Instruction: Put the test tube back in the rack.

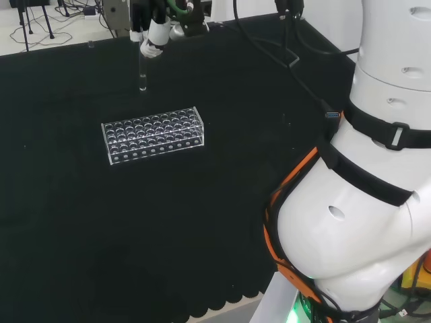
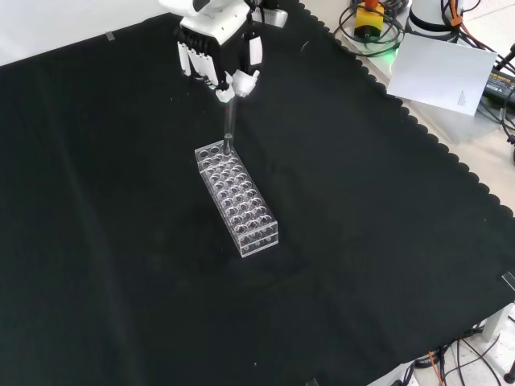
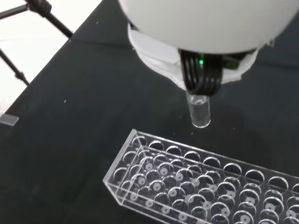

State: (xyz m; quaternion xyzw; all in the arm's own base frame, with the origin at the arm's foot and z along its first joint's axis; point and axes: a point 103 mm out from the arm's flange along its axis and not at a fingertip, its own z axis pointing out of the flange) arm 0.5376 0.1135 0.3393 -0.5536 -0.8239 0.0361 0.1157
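Observation:
A clear plastic rack [image 1: 153, 134] with several rows of round holes lies on the black cloth; it also shows in the front view [image 2: 236, 197] and close up in the wrist view [image 3: 196, 182]. The hand [image 1: 152, 42] [image 2: 219, 55] hangs above the cloth beyond the rack's far side in the head view, shut on a clear glass test tube [image 1: 142, 73] [image 2: 228, 122] [image 3: 199, 111]. The tube hangs upright, its rounded bottom end in the air, just above and beside the rack's upper end in the front view. All the holes I can see are empty.
The arm's big white links [image 1: 363, 195] stand at the head view's right. A white sheet [image 2: 444, 71], cables and a yellow-and-red unit [image 2: 368, 16] lie past the cloth's scalloped edge at the front view's upper right. A tripod's legs [image 1: 37, 23] stand behind the bench.

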